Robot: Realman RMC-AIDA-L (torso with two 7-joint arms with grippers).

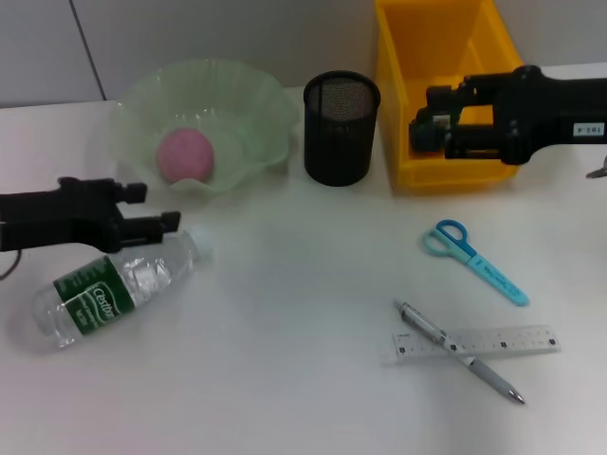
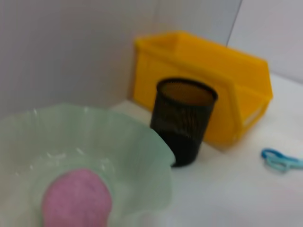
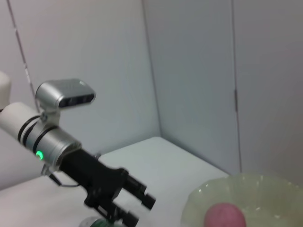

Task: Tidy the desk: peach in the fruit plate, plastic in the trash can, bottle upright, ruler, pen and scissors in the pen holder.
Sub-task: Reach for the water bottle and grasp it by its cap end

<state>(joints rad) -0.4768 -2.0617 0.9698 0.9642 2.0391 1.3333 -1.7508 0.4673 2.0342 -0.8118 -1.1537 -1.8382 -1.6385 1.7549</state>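
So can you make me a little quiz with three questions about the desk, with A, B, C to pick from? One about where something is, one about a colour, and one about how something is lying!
1. Where is the peach?
A. In the fruit plate
B. In the yellow bin
C. Beside the ruler

2. What colour are the scissors' handles?
A. Red
B. Blue
C. Black

3. How is the bottle?
A. Standing upright
B. Inside the pen holder
C. Lying on its side

Answers:
1 A: the pink peach sits inside the pale green fruit plate.
2 B: the scissors have blue handles and lie on the desk near the pen and ruler.
3 C: the bottle lies flat on the desk, with the open left gripper at its cap end; the right gripper hangs over the yellow bin, next to the black pen holder.
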